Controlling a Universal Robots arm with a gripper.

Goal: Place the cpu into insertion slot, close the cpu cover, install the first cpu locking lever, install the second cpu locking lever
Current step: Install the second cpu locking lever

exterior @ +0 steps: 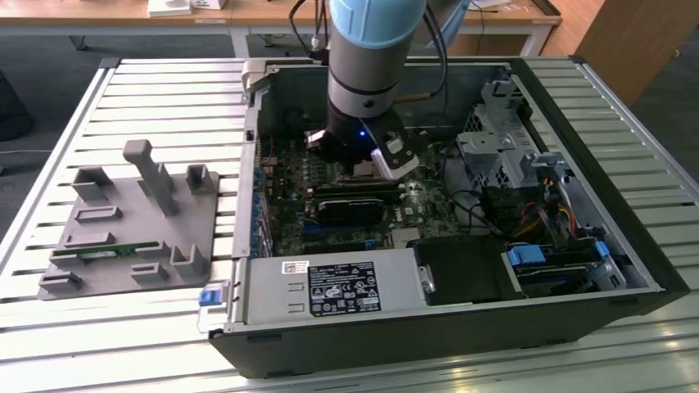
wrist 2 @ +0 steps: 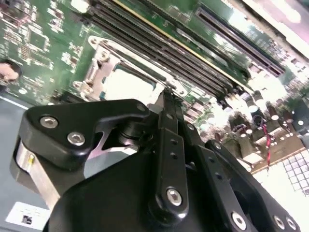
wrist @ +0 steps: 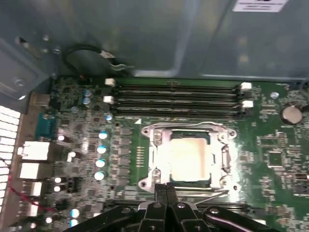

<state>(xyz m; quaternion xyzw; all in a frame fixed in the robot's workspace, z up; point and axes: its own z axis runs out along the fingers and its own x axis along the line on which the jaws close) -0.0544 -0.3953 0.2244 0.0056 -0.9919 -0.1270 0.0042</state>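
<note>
The cpu (wrist: 189,155) already lies in the insertion slot (wrist: 166,181), its pale face showing through the window of the cpu cover (wrist: 159,147), which appears to lie flat over it. So the first two steps look done. Whether either locking lever is latched cannot be told; a thin metal rod (wrist: 212,197) lies along the socket's edge nearest the pincer, and it may be one of them.

The pincer (wrist: 166,187) hangs just at that near edge of the socket, its fingertips pressed together and holding nothing. In the second wrist view the pincer (wrist 2: 166,92) ends right at the socket's corner.

Around the socket, room is tight. Long black memory slots (wrist: 176,99) run along its far side, and rows of small round capacitors (wrist: 101,150) stand beside it. In the exterior view the arm (exterior: 372,57) reaches down into the open computer case (exterior: 437,327), whose walls hem it in, with a flat black module close to the pincer (exterior: 361,168). The case rests on a slatted table (exterior: 164,90).
</note>
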